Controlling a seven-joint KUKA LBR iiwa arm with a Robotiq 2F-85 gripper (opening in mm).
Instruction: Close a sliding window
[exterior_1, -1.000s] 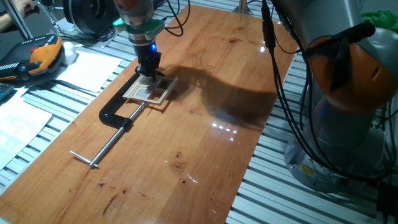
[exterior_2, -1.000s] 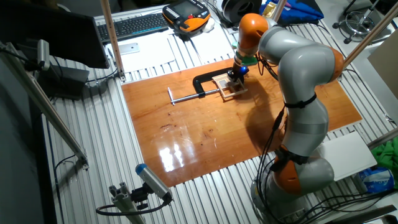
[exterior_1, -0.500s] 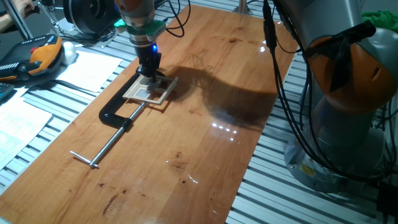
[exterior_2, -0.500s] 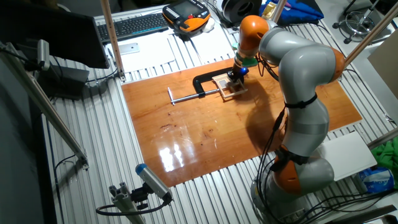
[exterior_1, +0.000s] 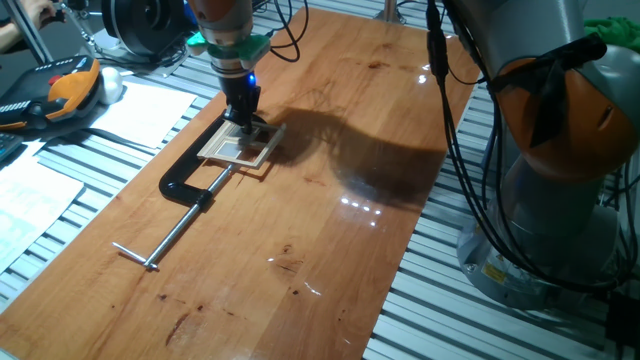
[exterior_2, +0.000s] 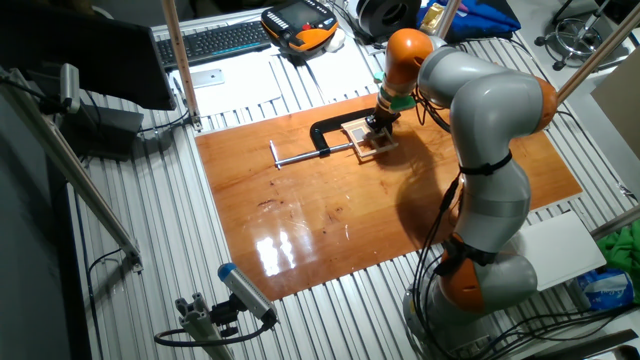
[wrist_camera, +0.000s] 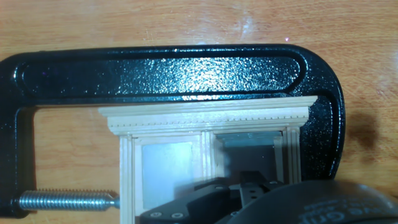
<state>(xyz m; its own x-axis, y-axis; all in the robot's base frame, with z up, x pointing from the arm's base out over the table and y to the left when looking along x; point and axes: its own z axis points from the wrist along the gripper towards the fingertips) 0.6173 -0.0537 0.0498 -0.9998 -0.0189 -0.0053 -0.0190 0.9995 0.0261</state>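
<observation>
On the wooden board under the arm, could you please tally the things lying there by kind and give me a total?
Miniature sliding window: 1
Black C-clamp: 1
Total: 2, with the pincer down on the window.

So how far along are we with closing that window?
Done: the tool is down on the sliding window, with the black C-clamp lying around it on the wooden table. In hand: it works at the sash; it grips nothing. Left: in the hand view one pane looks darker and recessed, so I can't confirm it's closed.
</observation>
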